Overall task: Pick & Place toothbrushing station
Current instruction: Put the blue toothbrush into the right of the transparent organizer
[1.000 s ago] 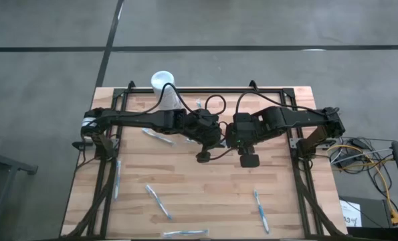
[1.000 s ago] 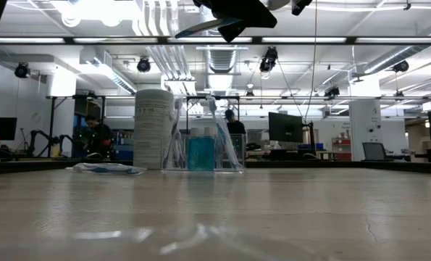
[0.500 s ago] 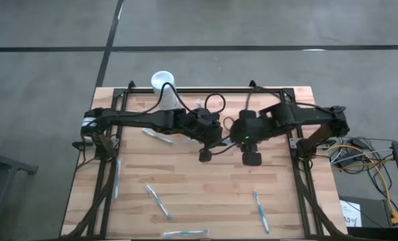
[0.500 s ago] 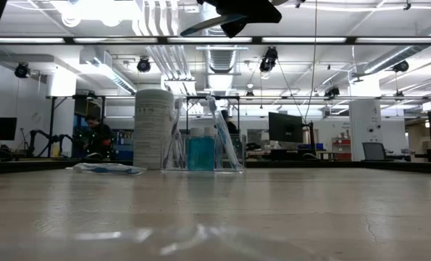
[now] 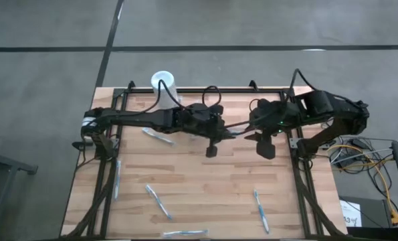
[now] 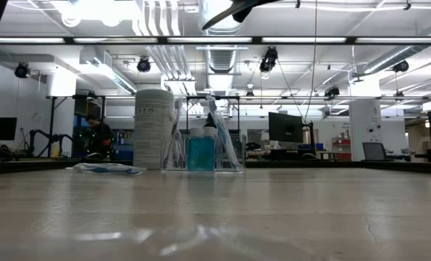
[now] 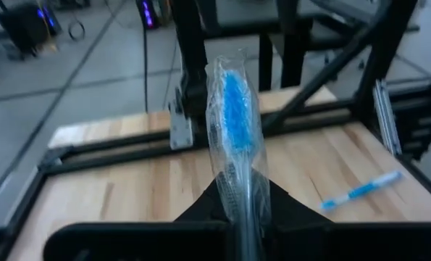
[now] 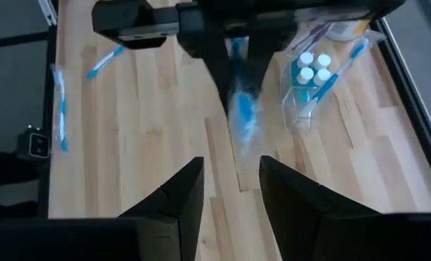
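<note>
The left gripper (image 7: 240,217) is cut off at the bottom of the left wrist picture. The brush (image 7: 235,123) it holds looks blurry. In the high picture, arms hide the holder.

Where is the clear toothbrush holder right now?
The clear holder stands at the far edge of the table, right beside the white cylinder. In the right wrist view it sits beyond the left gripper.
</note>
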